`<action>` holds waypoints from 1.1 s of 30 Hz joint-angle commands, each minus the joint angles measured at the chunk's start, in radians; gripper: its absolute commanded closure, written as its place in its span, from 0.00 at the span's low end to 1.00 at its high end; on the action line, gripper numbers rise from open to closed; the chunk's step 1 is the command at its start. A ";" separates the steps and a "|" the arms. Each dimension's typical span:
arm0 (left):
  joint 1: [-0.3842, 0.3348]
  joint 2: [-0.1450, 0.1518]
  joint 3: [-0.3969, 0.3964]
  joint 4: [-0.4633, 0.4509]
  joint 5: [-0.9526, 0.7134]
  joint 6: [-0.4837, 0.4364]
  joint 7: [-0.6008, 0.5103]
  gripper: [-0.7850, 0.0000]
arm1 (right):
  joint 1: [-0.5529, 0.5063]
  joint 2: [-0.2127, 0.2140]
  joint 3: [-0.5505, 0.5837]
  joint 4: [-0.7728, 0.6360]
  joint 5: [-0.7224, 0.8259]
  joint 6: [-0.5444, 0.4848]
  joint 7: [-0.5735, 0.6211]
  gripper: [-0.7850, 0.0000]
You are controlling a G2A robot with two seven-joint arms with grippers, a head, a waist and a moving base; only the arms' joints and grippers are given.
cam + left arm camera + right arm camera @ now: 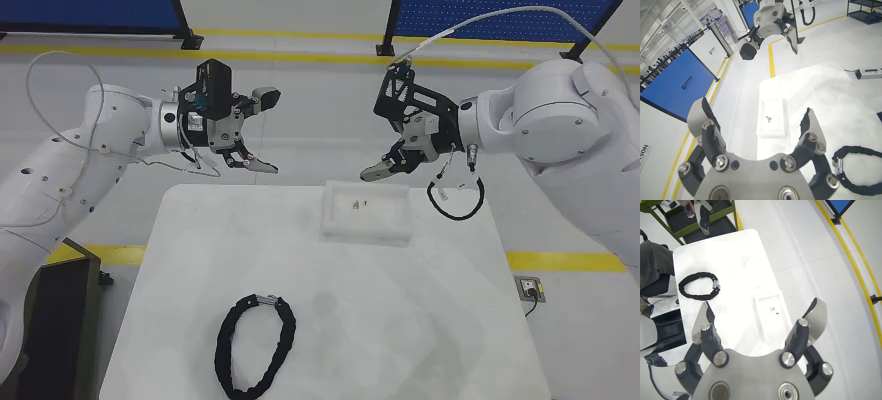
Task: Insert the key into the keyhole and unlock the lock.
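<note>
A small silver key [357, 204] [769, 119] [772, 308] lies in a shallow white tray [365, 236] [772, 133] [758, 317] at the far middle of the white table [420, 320]. A black fabric-covered chain lock [285, 335] [857, 148] [694, 275] lies in a loop at the near left, its metal lock cylinder [265, 298] [840, 164] [715, 284] at the far end. My left gripper [268, 132] [755, 106] hangs open beyond the table's far left corner. My right gripper [386, 125] [760, 303] hangs open above the far edge by the tray. Both are empty.
A green cart [50, 320] [677, 228] stands left of the table. A grey power brick [869, 73] lies on the floor at the right. Blue barrier panels [480, 15] and yellow floor lines run behind the table.
</note>
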 commanded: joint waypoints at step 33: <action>0.000 0.000 0.000 0.000 0.000 0.000 0.000 0.00 | -0.057 -0.050 -0.081 0.132 0.008 -0.013 -0.032 0.00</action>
